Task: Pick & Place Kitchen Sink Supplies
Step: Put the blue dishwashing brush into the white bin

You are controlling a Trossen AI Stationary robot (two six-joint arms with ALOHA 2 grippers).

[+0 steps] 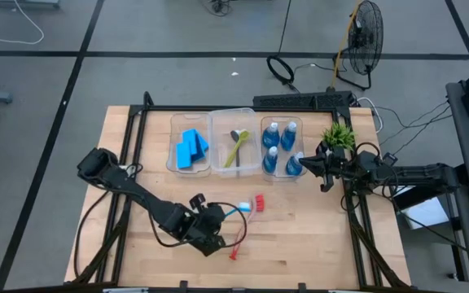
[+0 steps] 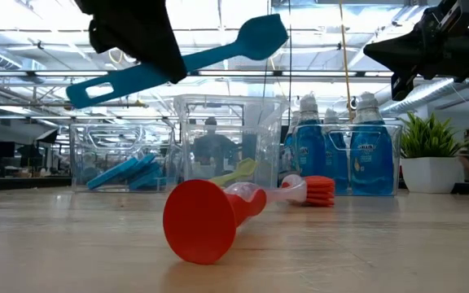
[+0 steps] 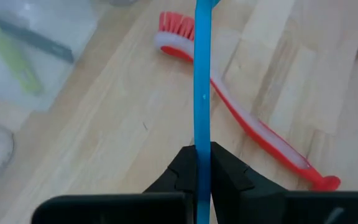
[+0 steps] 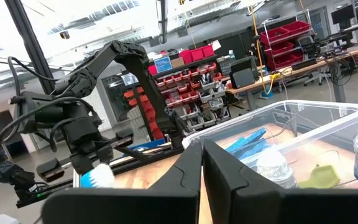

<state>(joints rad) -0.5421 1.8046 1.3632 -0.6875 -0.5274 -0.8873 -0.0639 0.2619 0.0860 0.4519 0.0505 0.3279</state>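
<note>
Wooden table (image 1: 316, 220) under both arms | left gripper (image 3: 202, 163) raised, clamped on thin blue long-handled brush (image 2: 177, 61) | red long-handled brush (image 3: 241, 112) flat on the wood just beyond its fingers | three clear plastic bins (image 1: 236, 171) farther ahead | right gripper (image 1: 304, 160) closed, empty, beside small clear bottles of blue liquid (image 1: 282, 146)

Grey floor (image 1: 177, 32) with dark tape lines around the wooden table (image 1: 300, 236). Pedestal fan (image 1: 366, 37) at 1 o'clock beyond the table, black cables (image 1: 287, 72) looping at 12. Ceiling strip lights (image 2: 218, 16) overhead. Shelving with red bins (image 4: 191, 74) and workbenches (image 4: 291, 71) fill the room behind.
</note>
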